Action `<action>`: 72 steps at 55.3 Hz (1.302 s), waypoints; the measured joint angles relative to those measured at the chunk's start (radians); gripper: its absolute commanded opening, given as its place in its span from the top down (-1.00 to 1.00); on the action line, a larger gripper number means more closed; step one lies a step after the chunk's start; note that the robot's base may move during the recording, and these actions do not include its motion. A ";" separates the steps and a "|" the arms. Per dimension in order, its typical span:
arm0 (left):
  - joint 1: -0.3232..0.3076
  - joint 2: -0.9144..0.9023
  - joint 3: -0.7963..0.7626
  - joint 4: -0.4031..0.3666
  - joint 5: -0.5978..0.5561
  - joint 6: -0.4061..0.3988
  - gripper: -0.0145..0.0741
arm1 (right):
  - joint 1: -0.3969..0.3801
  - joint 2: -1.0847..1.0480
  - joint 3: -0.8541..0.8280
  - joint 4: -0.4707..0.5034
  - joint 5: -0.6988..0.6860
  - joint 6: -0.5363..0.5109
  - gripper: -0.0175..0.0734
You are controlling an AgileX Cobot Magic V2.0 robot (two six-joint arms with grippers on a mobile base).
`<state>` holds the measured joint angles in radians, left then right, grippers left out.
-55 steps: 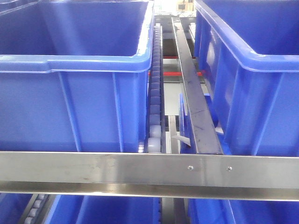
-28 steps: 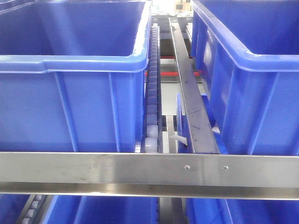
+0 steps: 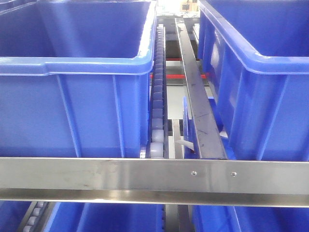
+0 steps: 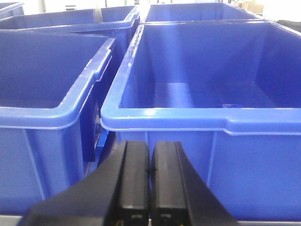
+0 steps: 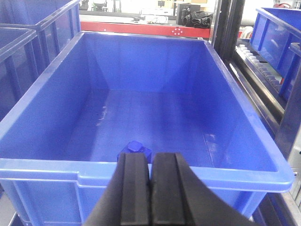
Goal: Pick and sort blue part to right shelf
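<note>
Where only right wrist sees: blue part [image 5: 136, 149].

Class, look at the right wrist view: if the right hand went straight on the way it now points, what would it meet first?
Probably the blue part, which shows just past the right hand, inside the large blue bin. Depth is hard to judge.
</note>
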<state>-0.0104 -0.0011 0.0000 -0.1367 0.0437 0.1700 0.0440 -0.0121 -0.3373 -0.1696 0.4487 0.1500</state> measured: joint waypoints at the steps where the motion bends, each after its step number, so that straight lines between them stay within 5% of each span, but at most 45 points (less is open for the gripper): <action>1: 0.000 0.000 0.000 0.000 0.000 0.000 0.39 | 0.000 0.000 0.000 -0.003 0.000 0.000 0.51; 13: 0.000 0.000 0.000 0.000 0.000 0.000 0.39 | 0.000 0.000 0.041 0.026 -0.061 0.000 0.51; 34: 0.000 0.000 0.000 0.000 -0.001 0.000 0.39 | 0.000 0.000 0.355 0.061 -0.300 -0.012 0.51; 72: 0.000 0.000 0.000 0.000 -0.001 0.000 0.39 | 0.000 0.000 0.365 0.063 -0.323 -0.018 0.51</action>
<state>-0.0104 -0.0011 0.0000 -0.1367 0.0431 0.1700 0.0440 -0.0121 0.0282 -0.1071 0.1256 0.1325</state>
